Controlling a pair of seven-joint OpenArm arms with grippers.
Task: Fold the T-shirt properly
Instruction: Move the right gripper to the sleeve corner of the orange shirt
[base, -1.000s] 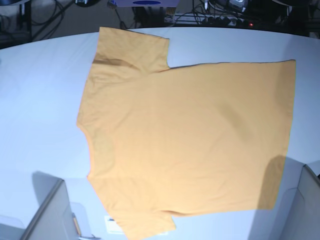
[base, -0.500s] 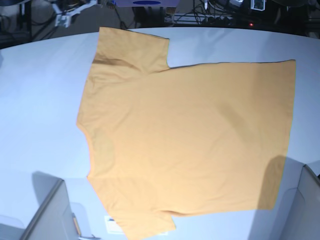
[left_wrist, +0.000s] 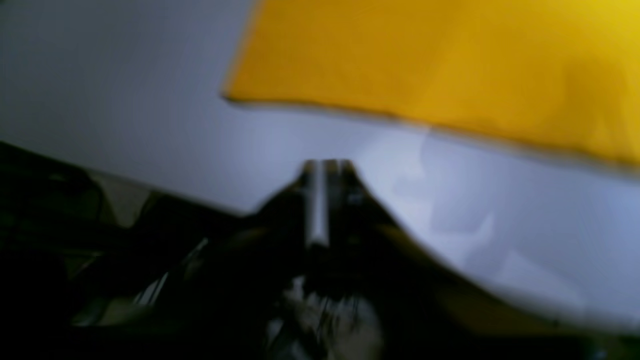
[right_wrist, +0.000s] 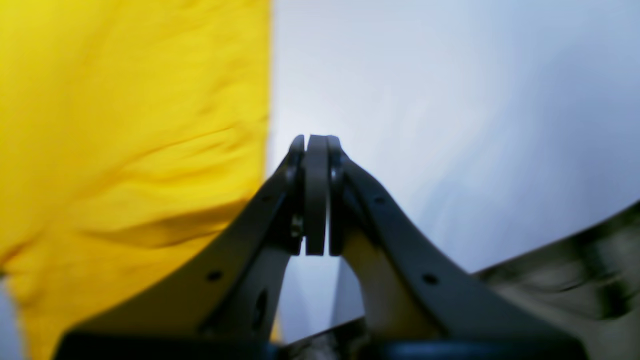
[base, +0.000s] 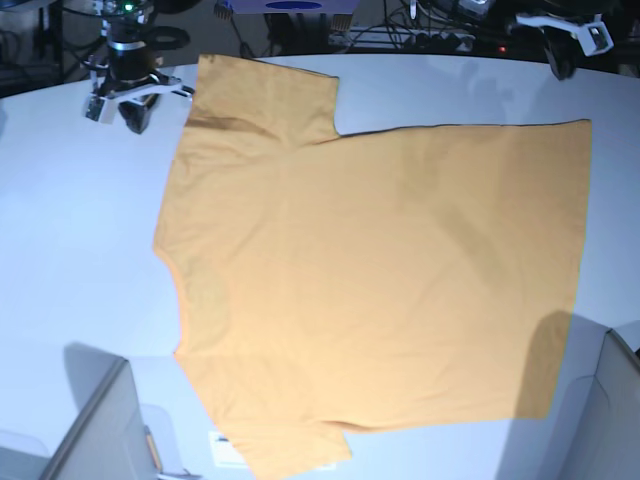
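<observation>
The orange-yellow T-shirt (base: 370, 270) lies spread flat on the white table (base: 80, 250), with its sleeves at the far left and near left and its hem to the right. My right gripper (base: 135, 118) hangs over the table just left of the far sleeve. In the right wrist view it (right_wrist: 316, 142) is shut on nothing, with the T-shirt's edge (right_wrist: 125, 125) to its left. My left gripper (base: 558, 65) is at the far right edge, behind the hem corner. The left wrist view is blurred. There the left gripper (left_wrist: 325, 167) is short of the T-shirt's corner (left_wrist: 450, 60), with its jaws close together.
Grey panels stand at the near left (base: 100, 420) and near right (base: 610, 400) corners. A small white label (base: 225, 450) lies by the near sleeve. Cables and equipment (base: 400, 30) crowd the dark space beyond the table's far edge.
Both arms have come into the base view from the far side. The right one is now beside the far sleeve, the left one over the far right edge. The T-shirt has not moved.
</observation>
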